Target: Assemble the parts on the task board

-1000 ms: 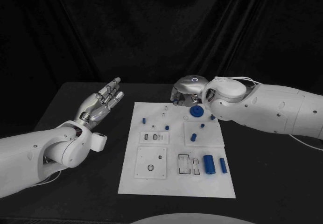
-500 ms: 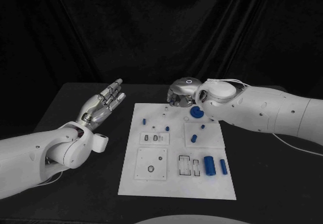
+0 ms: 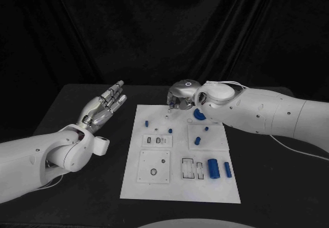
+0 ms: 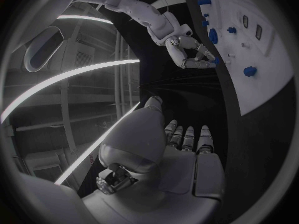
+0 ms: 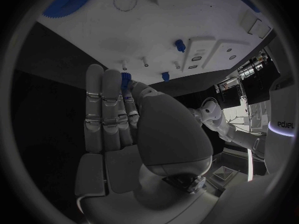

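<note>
The white task board [image 3: 179,190] lies in the middle of the black table. My right hand [image 3: 184,95] hovers over the board's far edge and pinches a small blue part [image 5: 126,79] between thumb and fingertips [image 5: 106,77]. A blue gear [image 3: 198,113] lies just beside that hand, half hidden by my right arm. Small blue pegs [image 3: 146,123] [image 3: 197,140] stand on the board's middle rows, and two blue cylinders [image 3: 213,167] lie at its near right. My left hand [image 3: 102,107] is raised left of the board, fingers apart and holding nothing.
The board carries white inset plates with slots and holes [image 3: 154,166] at its near left. Two thin white posts [image 5: 145,62] stand near the far edge, close to my right fingertips. Bare black table [image 3: 274,180] surrounds the board.
My right hand and arm have moved a little to the left along the board's far edge, now covering part of the blue gear. The left hand has stayed put.
</note>
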Robot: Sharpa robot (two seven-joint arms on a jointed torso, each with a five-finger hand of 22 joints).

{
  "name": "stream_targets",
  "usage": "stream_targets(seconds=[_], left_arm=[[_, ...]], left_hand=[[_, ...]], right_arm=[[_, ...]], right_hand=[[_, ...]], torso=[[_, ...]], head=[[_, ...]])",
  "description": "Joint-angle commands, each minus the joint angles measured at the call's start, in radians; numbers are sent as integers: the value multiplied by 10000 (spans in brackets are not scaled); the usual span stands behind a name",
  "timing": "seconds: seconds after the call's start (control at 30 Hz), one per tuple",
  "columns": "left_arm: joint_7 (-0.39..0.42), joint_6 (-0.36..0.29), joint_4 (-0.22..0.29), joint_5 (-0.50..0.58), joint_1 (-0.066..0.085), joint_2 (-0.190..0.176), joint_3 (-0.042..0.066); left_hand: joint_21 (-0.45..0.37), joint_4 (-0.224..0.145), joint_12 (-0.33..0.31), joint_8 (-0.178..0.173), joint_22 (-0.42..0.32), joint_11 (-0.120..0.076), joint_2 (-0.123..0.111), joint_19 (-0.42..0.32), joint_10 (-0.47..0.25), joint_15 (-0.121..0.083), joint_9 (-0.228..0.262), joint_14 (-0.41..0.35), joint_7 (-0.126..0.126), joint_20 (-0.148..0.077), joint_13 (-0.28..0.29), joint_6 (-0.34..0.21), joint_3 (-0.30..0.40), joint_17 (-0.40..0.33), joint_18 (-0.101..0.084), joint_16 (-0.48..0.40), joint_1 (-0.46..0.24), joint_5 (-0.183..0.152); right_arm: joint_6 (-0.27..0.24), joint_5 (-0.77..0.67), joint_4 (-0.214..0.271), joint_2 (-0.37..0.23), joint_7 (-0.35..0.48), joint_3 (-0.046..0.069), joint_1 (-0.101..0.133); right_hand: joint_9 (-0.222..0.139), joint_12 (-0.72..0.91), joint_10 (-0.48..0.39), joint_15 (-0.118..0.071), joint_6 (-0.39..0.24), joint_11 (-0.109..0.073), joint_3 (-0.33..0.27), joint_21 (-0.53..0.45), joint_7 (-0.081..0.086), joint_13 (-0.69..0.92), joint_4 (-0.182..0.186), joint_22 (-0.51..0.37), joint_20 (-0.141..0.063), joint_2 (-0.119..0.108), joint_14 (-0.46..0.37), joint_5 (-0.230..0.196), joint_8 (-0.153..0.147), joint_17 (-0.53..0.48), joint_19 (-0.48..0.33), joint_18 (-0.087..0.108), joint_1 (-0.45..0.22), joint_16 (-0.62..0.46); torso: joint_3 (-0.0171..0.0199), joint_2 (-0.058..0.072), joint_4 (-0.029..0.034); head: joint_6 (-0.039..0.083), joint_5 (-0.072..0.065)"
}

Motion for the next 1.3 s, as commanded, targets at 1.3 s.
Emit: stream_targets(seconds=[1.3], left_arm=[[1255, 317, -188, -17, 28, 193, 10]], left_hand=[[-58, -28, -30, 66, -11, 158, 21, -12, -15, 131, 13, 32, 92, 131, -9, 22, 106, -11, 75, -37, 148, 90]], right_arm=[[-346, 0, -865, 594, 44, 31, -364]], right_hand=[[-45, 22, -357, 30, -38, -5, 186, 1035, -10, 11, 145, 1235, 39, -181, 50, -161, -168, 681, 87, -122, -145, 674]], torso=[[-28, -37, -43]], head=[[-170, 18]])
